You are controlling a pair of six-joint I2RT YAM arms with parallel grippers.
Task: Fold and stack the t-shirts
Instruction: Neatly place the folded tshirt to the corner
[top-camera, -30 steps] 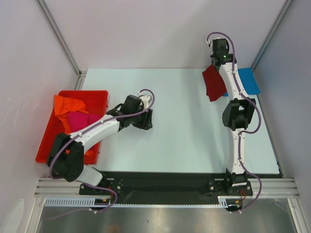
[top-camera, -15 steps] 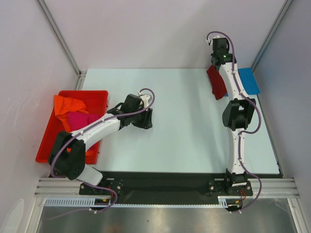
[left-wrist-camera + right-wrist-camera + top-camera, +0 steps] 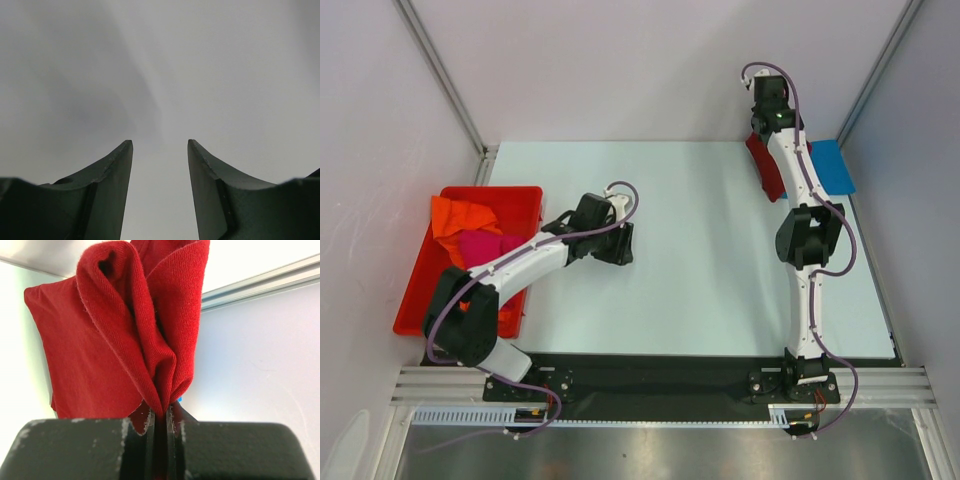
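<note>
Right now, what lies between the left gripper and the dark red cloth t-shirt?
In the top view, only bare pale table separates the left gripper from the dark red t-shirt.

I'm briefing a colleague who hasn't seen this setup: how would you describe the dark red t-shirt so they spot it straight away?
Look to the table's far right corner, where the right arm stretches out. The dark red t-shirt hangs bunched there, pinched in that arm's fingers. The bright blue t-shirt beside it lies flat on the table instead.

Red tee (image 3: 115, 340) hangs bunched; blue tee (image 3: 832, 166) flat; orange tee (image 3: 458, 214), pink tee (image 3: 480, 246) crumpled.
</note>
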